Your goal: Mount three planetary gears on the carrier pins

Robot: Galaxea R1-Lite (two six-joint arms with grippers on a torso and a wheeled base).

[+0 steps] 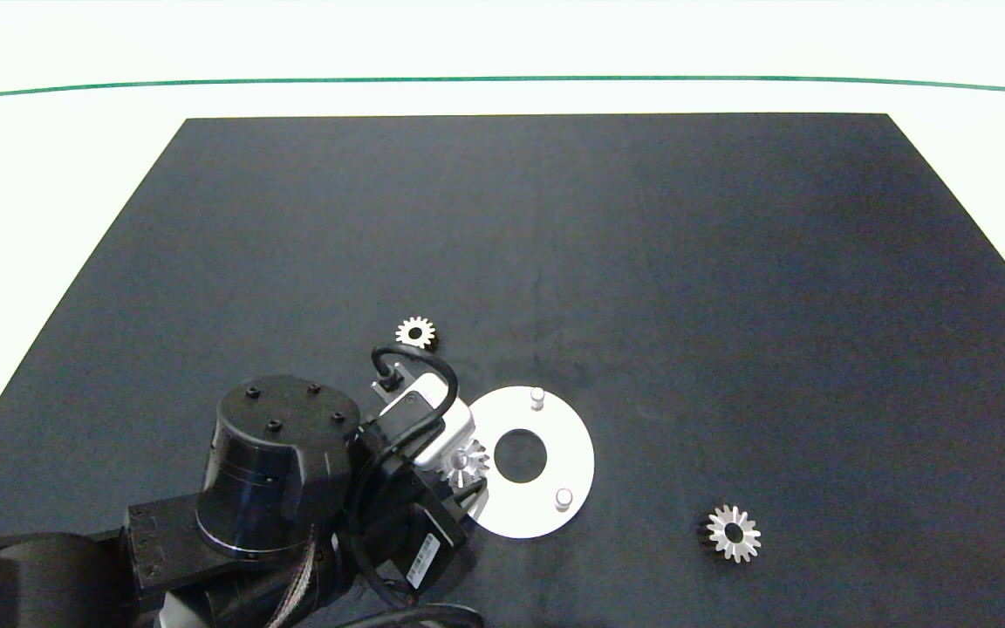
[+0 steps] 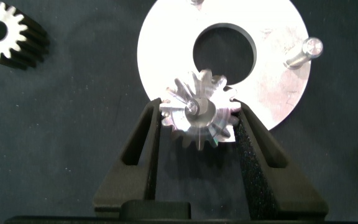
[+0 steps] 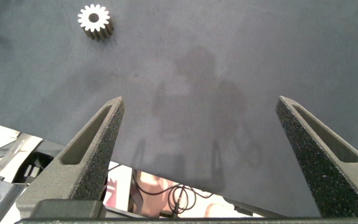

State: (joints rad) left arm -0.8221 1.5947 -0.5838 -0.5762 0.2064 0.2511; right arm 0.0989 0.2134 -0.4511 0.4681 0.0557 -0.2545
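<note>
The white carrier disc (image 1: 577, 453) lies on the black mat, with two bare carrier pins (image 1: 537, 398) (image 1: 564, 499) standing on it. My left gripper (image 1: 466, 467) is shut on a silvery planetary gear (image 2: 199, 118) at the disc's left rim. The gear sits tilted, and a pin tip shows in its centre hole. Both fingers (image 2: 248, 140) press its teeth. A second gear (image 1: 415, 332) lies flat beyond the disc, and a third gear (image 1: 734, 533) lies to the right. My right gripper (image 3: 199, 102) hangs open above bare mat, with one loose gear (image 3: 95, 20) lying apart from it.
The black mat (image 1: 642, 262) covers the table, with white tabletop around it. The left arm's dark body (image 1: 276, 471) fills the near left corner. The right arm does not show in the head view. Below the mat's near edge, cables (image 3: 179, 199) show in the right wrist view.
</note>
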